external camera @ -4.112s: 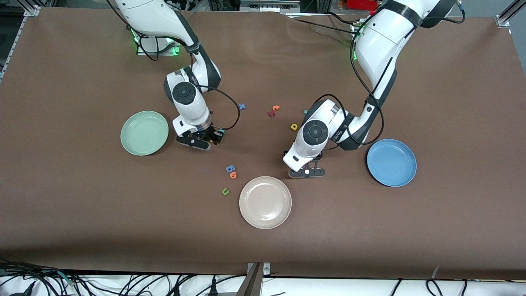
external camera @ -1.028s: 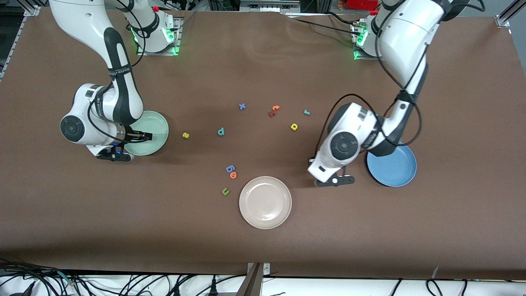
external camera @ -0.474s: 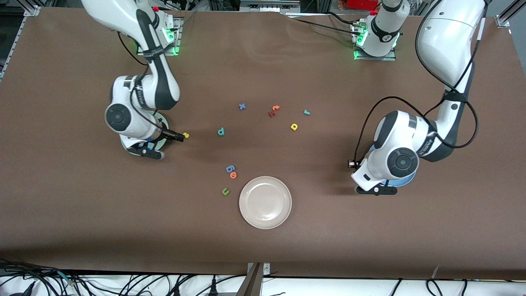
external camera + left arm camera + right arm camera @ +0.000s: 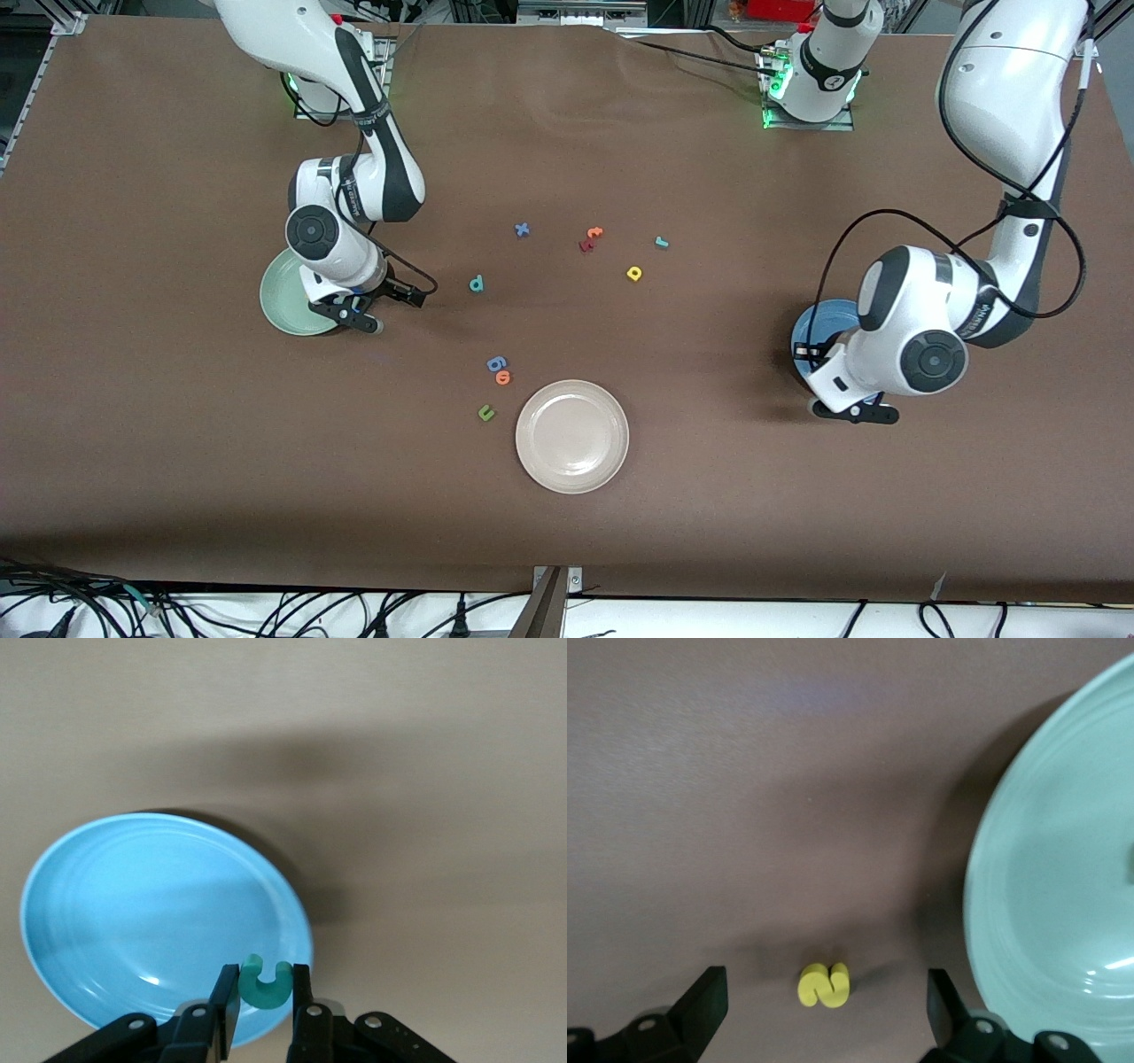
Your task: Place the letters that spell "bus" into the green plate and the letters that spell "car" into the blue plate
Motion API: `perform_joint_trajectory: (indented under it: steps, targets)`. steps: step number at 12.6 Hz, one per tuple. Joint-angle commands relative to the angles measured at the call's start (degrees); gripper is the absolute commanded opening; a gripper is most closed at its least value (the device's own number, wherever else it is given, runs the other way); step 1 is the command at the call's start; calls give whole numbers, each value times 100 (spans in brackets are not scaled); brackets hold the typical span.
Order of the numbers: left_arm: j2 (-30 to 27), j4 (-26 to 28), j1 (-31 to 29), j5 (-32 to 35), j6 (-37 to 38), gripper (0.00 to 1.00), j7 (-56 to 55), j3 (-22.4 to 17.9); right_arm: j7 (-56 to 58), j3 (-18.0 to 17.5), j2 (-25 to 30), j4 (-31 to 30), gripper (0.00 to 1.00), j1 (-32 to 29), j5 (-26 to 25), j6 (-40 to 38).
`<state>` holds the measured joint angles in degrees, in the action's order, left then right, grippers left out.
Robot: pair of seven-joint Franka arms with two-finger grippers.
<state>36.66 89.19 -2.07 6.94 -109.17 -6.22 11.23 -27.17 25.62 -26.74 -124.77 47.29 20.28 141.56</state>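
Observation:
My left gripper is shut on the teal c, held in the air over the rim of the blue plate; in the front view that gripper hangs over the plate's edge. My right gripper is open and low over the table, with the yellow s lying between its fingers, beside the green plate. In the front view it hides the s, next to the green plate. The teal b, yellow a and teal r lie mid-table.
A beige plate sits nearest the front camera. A blue g-shaped letter, an orange letter and a green u lie beside it. A blue x and red and orange letters lie nearer the bases.
My right gripper has swung from over the green plate to the yellow s and now straddles it. My left gripper has carried the teal c to over the blue plate.

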Motion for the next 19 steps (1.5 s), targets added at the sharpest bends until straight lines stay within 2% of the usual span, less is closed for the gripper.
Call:
perform_joint_trajectory:
  steps: [1,5,7,8,9,10,11,12,13,14,17,19]
  targets:
    - [-694,1402,-267,123,-1206,11,183,64,-52,-74,64,-135,98,17,186,204]
    - [-1117,2662,-408,158,-2606,10,183,55,-61,-242,-51,-267,96,8,415,618]
    - [-1153,2928,-505,211,-2986,10,192,55,-52,-250,-51,-267,73,8,415,618]
    - [-1153,2929,-505,211,-2987,14,200,55,-43,-250,-51,-267,59,8,415,618]
    - [-1153,2929,-496,211,-2970,41,305,55,-43,-242,-51,-267,47,8,415,618]
    - [-1153,2911,-496,211,-2935,99,480,55,-26,-250,-42,-267,31,8,415,618]
    - [-1179,2876,-488,211,-2882,100,490,64,-26,-242,-42,-267,17,8,415,609]
    - [-1205,2824,-470,202,-2716,100,482,64,-17,-242,-42,-267,7,8,415,601]
    - [-1284,2745,-409,194,-2567,100,412,73,-17,-242,-42,-267,3,8,415,592]
    - [-1424,2744,-365,124,-2417,100,272,238,-25,-242,-33,-258,2,8,415,557]
    - [-1496,2788,-356,114,-2214,100,-1263,1125,-122,-207,229,-171,2,8,398,93]
    - [-1469,2919,-347,114,-2205,100,-1670,1626,-96,169,572,135,2,8,337,-836]
